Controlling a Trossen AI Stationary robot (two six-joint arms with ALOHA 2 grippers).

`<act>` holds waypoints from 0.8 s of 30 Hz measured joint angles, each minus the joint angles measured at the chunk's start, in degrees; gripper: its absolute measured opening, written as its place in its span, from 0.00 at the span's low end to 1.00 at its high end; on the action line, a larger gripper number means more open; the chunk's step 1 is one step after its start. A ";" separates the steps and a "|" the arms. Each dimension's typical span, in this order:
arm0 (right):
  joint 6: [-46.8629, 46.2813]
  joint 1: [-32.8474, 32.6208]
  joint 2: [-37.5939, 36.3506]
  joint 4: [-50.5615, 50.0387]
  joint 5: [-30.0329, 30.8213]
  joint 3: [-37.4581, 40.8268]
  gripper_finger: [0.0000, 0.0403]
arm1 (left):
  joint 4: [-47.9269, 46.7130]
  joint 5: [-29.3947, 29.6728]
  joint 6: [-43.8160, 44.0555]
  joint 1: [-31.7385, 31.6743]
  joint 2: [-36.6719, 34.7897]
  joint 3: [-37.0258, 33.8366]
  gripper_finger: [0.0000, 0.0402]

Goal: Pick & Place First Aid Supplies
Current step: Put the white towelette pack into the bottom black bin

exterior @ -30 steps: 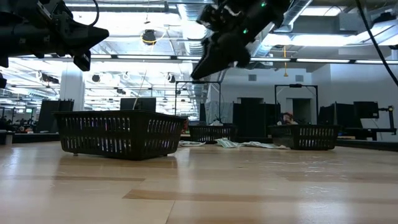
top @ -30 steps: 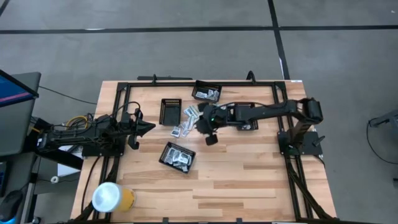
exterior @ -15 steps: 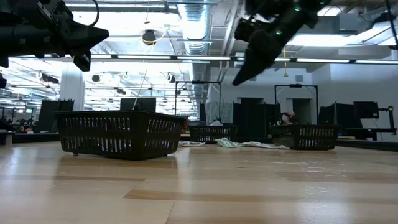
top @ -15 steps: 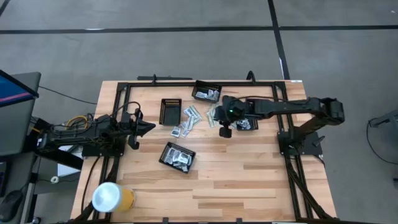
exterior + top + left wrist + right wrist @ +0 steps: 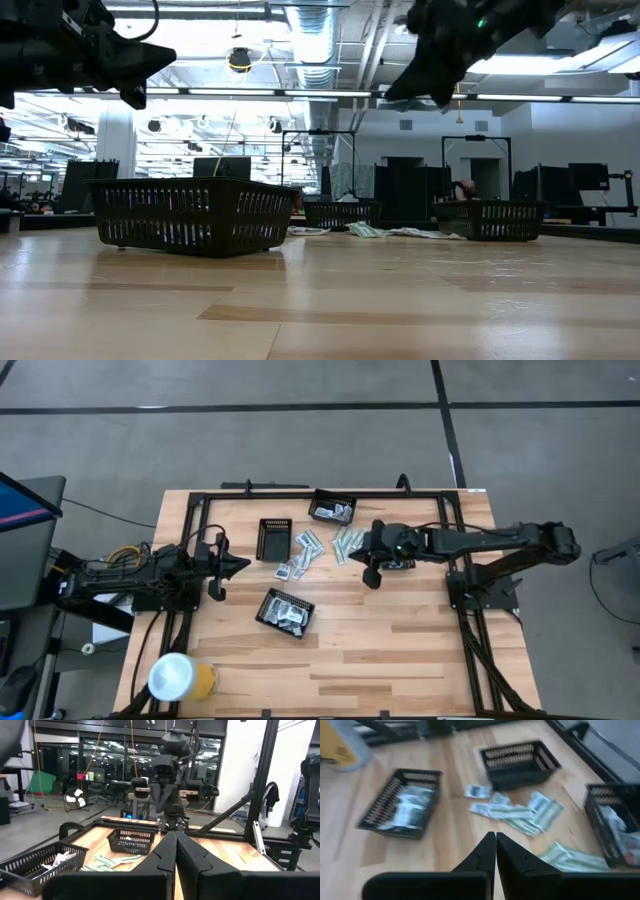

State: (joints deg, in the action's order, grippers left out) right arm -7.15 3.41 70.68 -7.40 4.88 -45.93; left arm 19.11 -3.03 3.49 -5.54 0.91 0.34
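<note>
Packets [image 5: 305, 552] thin, light, floppy, likely slippery; best pinched at edge. Right gripper [image 5: 372, 577] fingers together, empty, packets well below. Left gripper [image 5: 238, 565] fingers together, well apart.

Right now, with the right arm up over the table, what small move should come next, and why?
Probably open the jaws and descend toward the loose packets: the right gripper hangs above the table, shut and empty, and several packets lie outside the mesh trays.
</note>
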 joint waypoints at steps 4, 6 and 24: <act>-0.01 -2.66 -2.49 -0.48 4.74 0.04 0.02 | 1.60 -0.02 5.57 0.02 0.02 0.00 0.02; -0.01 -3.90 -3.96 -0.54 8.06 0.89 0.02 | 4.02 0.00 9.71 0.00 0.02 0.00 0.02; 1.52 -2.19 -21.43 -1.26 11.87 15.34 0.02 | 20.22 6.12 17.80 0.02 11.79 4.45 0.02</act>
State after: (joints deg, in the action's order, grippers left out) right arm -5.63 1.22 49.25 -8.66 16.75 -30.60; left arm 39.33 3.09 21.29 -5.52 12.70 4.79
